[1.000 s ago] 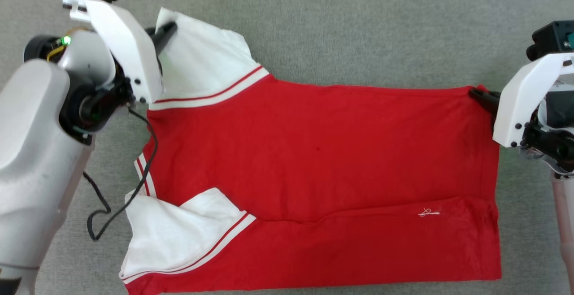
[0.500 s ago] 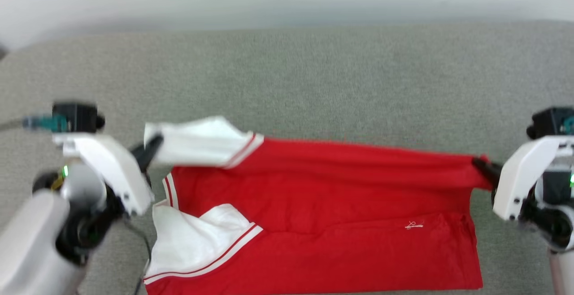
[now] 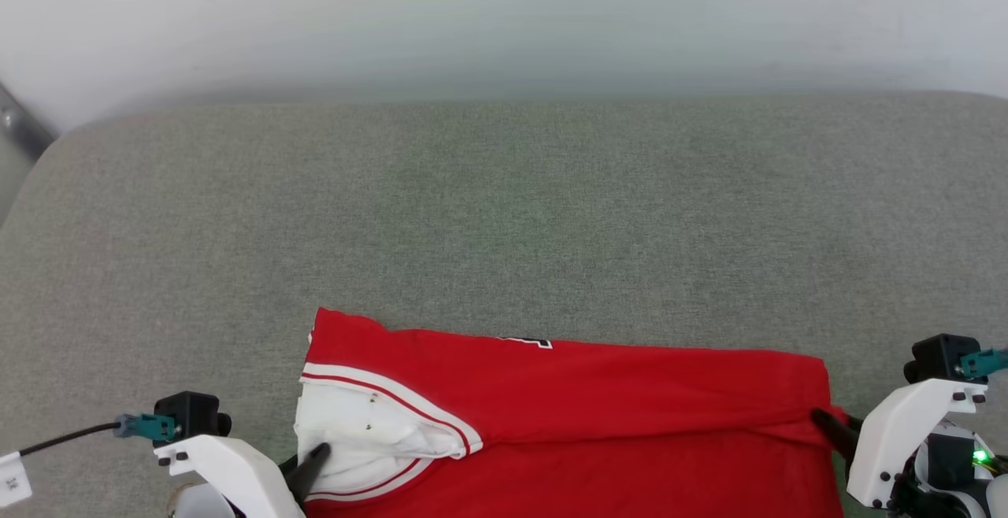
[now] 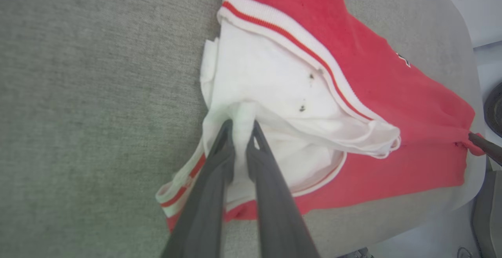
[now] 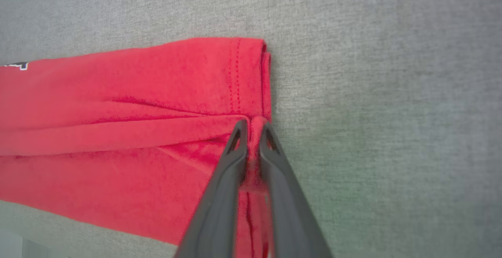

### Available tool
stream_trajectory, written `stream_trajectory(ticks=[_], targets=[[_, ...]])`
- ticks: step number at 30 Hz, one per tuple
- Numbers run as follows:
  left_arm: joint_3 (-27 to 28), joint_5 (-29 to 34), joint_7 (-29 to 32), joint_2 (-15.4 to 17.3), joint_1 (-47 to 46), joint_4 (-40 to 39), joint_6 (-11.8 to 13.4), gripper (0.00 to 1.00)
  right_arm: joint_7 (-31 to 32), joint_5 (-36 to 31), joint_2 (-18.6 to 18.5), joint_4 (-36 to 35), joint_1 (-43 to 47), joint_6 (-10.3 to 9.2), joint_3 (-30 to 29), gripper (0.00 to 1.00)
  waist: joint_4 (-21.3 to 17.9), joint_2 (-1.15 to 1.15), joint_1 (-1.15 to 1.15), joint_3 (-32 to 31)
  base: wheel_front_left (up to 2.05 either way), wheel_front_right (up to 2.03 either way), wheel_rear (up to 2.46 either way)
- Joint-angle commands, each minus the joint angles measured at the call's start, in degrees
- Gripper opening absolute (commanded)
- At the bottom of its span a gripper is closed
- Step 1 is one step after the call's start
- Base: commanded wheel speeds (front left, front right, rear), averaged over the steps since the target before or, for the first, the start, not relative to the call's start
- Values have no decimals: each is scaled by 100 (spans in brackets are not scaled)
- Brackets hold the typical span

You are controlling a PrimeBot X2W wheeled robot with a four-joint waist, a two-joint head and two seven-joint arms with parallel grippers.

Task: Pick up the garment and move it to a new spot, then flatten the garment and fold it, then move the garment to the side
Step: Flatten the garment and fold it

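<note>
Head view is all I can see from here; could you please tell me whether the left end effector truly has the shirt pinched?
Observer: Yes. In the left wrist view the left end effector is shut on a bunched fold of the shirt's white sleeve.
Operator: Thank you. And the right one, please?
Observer: The right end effector is shut on a red fold at the stitched hem.
Operator: Does the shirt hang over the near side?
Observer: As far as the left wrist view shows, its near edge lies on the grey surface, short of the rim.
</note>
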Motion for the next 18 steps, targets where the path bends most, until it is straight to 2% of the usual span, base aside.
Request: stream_trajectory(ticks=[1, 4, 6, 10, 18], targets=[[-29, 32, -66, -65, 52, 67, -14, 100, -91, 27, 19, 33, 83, -5, 4, 100, -9, 0, 1, -38, 0, 0, 0], [-44, 190, -283, -114, -15, 64, -60, 100, -265, 91, 18, -48, 150, -5, 37, 100, -35, 0, 1, -140, 0, 0, 0], [15, 440, -656, -83, -99, -20, -57, 100, -357, 178, -50, -328, 219, -5, 13, 100, -66, 0, 1, -258, 0, 0, 0], [136, 809, -1186, -44, -176, -267, 98, 100, -320, 188, -164, -938, 286, -5, -160, 100, -116, 0, 1, -386, 0, 0, 0], [366, 1596, -2380, -187, -313, -733, 501, 100, 569, 41, -296, -1716, 307, -5, -816, 100, -85, 0, 1, -485, 0, 0, 0]])
